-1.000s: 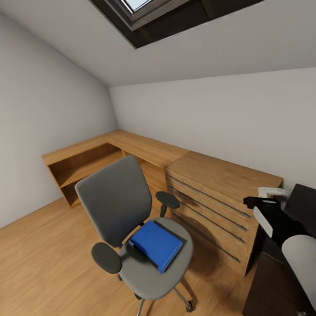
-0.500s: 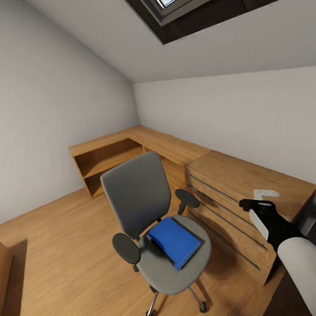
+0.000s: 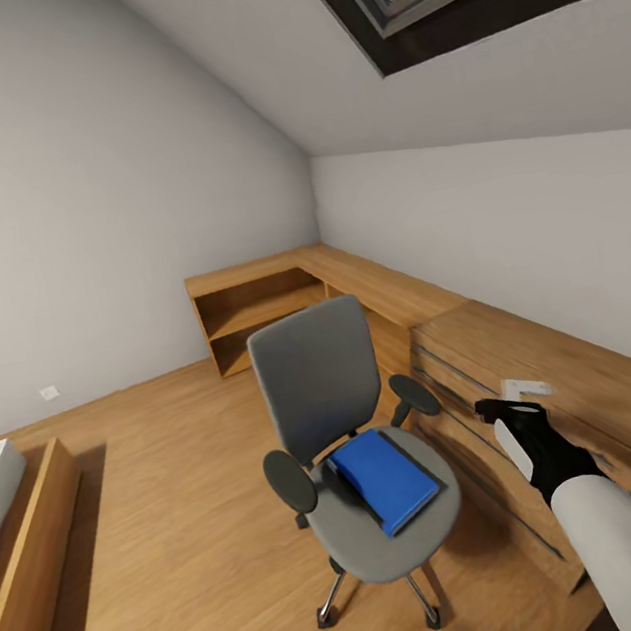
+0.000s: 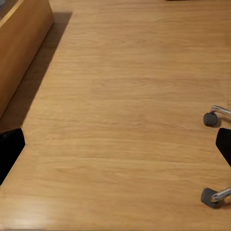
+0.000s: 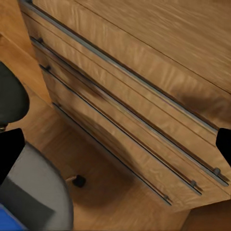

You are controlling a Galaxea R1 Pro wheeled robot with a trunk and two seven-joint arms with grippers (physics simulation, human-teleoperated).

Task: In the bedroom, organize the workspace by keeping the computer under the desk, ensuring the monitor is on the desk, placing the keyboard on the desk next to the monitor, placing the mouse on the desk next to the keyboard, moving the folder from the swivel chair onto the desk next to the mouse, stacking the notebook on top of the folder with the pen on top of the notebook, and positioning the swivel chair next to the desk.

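The right gripper hangs over the light-wood drawer unit; its fingers are spread. The blue folder lies flat on the swivel chair seat, towards the backrest. It looks thin, light, stiff and probably slippery: best pinched by an overhanging edge. No writing is legible.

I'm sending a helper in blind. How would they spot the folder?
Find the grey swivel chair on the wooden floor, beside the light-wood drawer unit. The folder lies flat on its seat: a thin rectangle, the one bright blue thing among grey and wood.
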